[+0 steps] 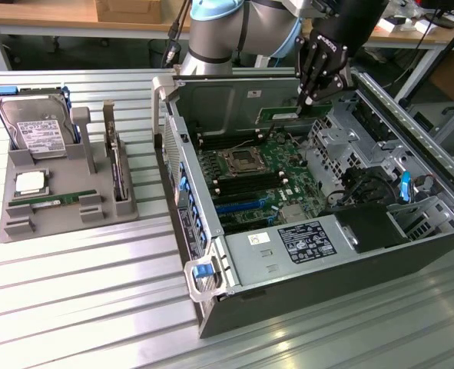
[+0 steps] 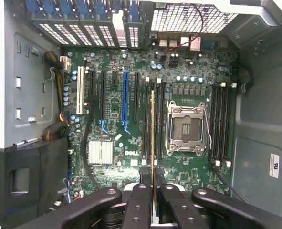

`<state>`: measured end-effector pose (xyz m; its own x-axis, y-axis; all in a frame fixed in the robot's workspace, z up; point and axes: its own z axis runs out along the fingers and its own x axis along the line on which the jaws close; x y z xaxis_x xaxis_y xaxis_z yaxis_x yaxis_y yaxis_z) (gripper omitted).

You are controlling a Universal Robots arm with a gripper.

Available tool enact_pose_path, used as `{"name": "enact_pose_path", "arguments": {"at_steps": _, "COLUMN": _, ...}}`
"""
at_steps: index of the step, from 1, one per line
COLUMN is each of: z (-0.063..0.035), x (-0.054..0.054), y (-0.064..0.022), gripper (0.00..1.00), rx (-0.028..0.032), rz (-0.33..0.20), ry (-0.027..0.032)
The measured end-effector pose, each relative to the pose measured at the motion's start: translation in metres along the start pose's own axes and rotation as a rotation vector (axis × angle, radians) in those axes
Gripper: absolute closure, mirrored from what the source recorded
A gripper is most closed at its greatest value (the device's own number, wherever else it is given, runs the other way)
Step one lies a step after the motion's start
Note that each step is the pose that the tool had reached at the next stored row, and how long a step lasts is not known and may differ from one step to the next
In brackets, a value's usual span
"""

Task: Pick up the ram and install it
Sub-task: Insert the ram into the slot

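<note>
Ram [image 1: 280, 115] gripped edge-down, long axis parallel to memory slots [image 2: 220, 124].

silver-grey arm [image 1: 215, 38] with pale blue joint cap [image 1: 211, 9], black gripper [image 1: 313, 97], screw holes along fingers [image 2: 139, 210]

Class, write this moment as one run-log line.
gripper: shut on ram | ram: held above motherboard, in line with memory slots beside CPU socket
</note>
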<state>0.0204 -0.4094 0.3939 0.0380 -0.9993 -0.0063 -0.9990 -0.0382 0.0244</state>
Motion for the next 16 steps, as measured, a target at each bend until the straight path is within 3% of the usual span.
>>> {"name": "enact_pose_path", "arguments": {"at_steps": 16, "z": 0.0063, "x": 0.0000, "y": -0.0001, "gripper": 0.87, "rx": 0.0000, "rz": 0.000, "ry": 0.0008}}
